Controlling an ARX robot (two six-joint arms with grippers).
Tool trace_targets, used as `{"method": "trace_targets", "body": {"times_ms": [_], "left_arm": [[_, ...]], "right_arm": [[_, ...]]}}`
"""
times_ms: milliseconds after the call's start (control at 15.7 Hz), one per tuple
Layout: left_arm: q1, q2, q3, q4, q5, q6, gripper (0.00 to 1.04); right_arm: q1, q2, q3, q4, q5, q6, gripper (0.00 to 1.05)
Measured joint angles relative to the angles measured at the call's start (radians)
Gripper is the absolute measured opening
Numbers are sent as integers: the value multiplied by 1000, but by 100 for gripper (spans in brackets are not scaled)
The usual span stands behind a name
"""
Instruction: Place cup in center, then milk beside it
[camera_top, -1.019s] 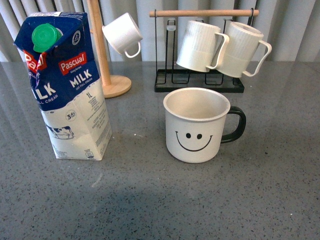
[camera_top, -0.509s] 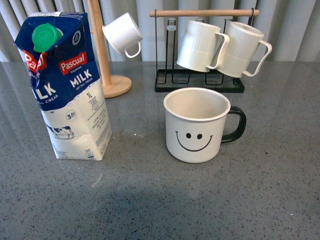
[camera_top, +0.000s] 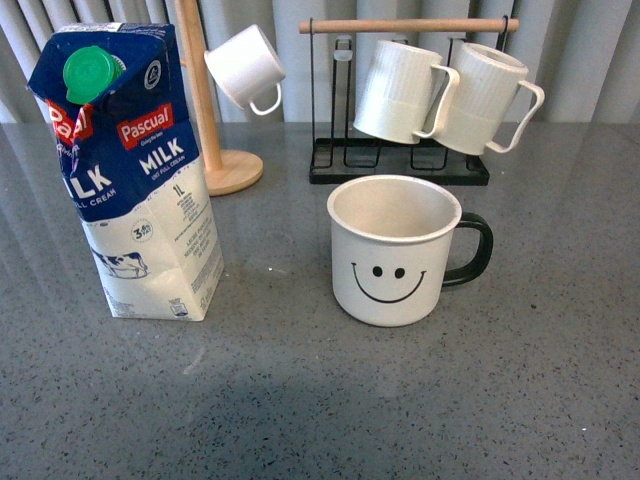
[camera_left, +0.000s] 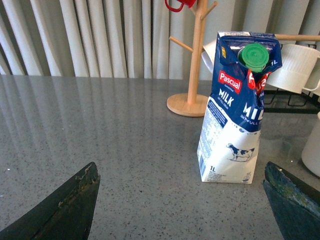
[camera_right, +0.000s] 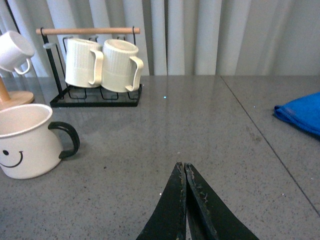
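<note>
The cup (camera_top: 392, 252), off-white with a black smiley face and black handle, stands upright near the middle of the grey table; it also shows in the right wrist view (camera_right: 25, 141). The milk (camera_top: 130, 175), a blue and white Pascual carton with a green cap, stands upright to the cup's left, apart from it; it also shows in the left wrist view (camera_left: 239, 107). Neither gripper shows in the front view. My left gripper (camera_left: 182, 172) is open and empty, some way short of the carton. My right gripper (camera_right: 184, 167) is shut and empty, away from the cup's handle side.
A black rack (camera_top: 400, 160) with two ribbed cream mugs (camera_top: 445, 98) stands behind the cup. A wooden mug tree (camera_top: 205, 110) holding a small white cup (camera_top: 245, 68) stands behind the milk. A blue cloth (camera_right: 300, 114) lies on the table in the right wrist view.
</note>
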Motion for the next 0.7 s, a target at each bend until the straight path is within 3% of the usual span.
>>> {"method": "trace_targets", "body": {"times_ms": [509,700], "left_arm": [[0,0,0,0,0,0,98],[0,0,0,0,0,0,98]], "right_arm": [[0,-35,-23,10,0,0,2],[0,-35,-23,10,0,-2,25]]}}
